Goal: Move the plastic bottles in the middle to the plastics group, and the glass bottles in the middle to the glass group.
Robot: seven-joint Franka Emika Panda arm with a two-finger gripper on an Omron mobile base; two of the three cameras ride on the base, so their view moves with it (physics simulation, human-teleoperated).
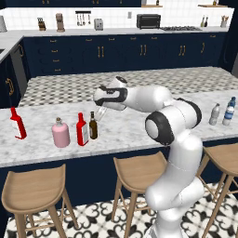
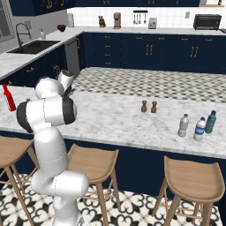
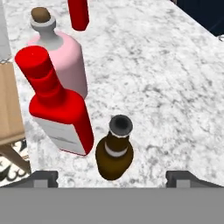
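Fingers (image 3: 112, 177) spread wide above slim dark brown bottle (image 3: 114, 152), upright, beside red bottle (image 3: 59, 109)

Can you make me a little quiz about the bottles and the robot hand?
1. True or false: the brown bottle stands right beside a red bottle.
2. What colour is the squat flask? A) green B) pink C) black
3. Fill in: in the hand view the gripper is ____, with the brown bottle between its fingertips.

Key: 1 true. 2 B. 3 open; the tips stand wide apart and neither touches the bottle. Another red bottle stands far off at the counter's end, and the plastic bottles wait at the other end.
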